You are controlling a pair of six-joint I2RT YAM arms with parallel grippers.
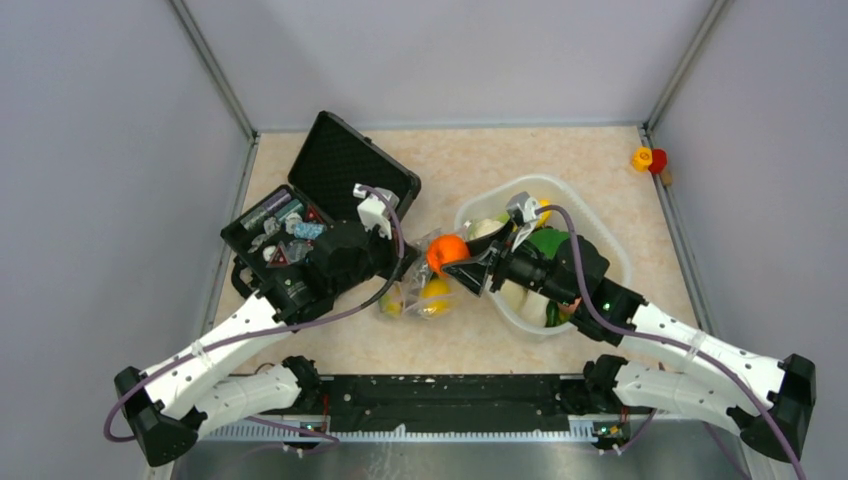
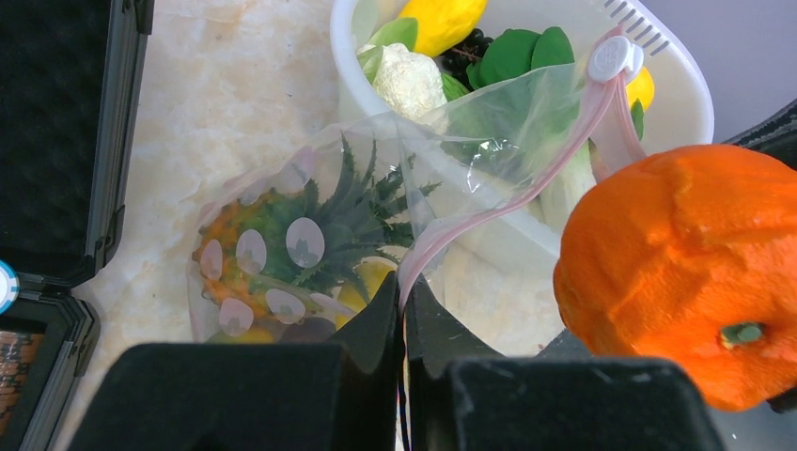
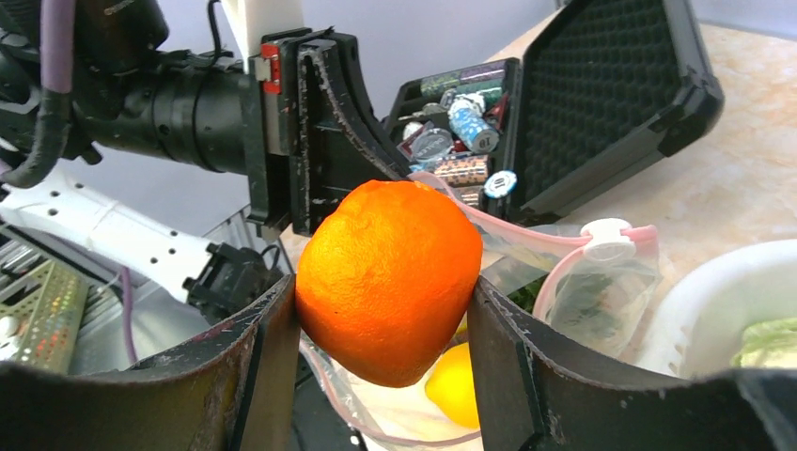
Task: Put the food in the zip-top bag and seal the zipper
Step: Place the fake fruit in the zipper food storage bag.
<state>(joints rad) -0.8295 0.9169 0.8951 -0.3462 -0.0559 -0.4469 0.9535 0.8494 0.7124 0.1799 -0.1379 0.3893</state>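
Left pincer (image 2: pixel 402 299) is squeezed tight on the narrow pink zipper strip (image 2: pixel 526 193) at the mouth of the crinkly see-through plastic bag (image 2: pixel 489 132). It holds that edge up, and the mouth gapes. The bag lies on the pale stone-look table (image 2: pixel 235 94), just beside an open black hard case (image 1: pixel 355 165) with foam in its lid. Inside the bag sit a toy plastic pineapple (image 2: pixel 273 249) with spiky green leaves and a small yellow fruit (image 3: pixel 456 385). A little white slider (image 2: pixel 616 58) sits on the strip.

To the right, the right pincer (image 3: pixel 383 315) grips a bumpy round orange toy fruit (image 2: pixel 677 272) between its two black fingers, up in the air over the bag's open edge. Farther right stands a white oval plastic tub (image 2: pixel 681 103), right next to the bag. In it lie a pale cauliflower (image 2: pixel 409 80), green leaves (image 2: pixel 522 52) and more yellow fruit.
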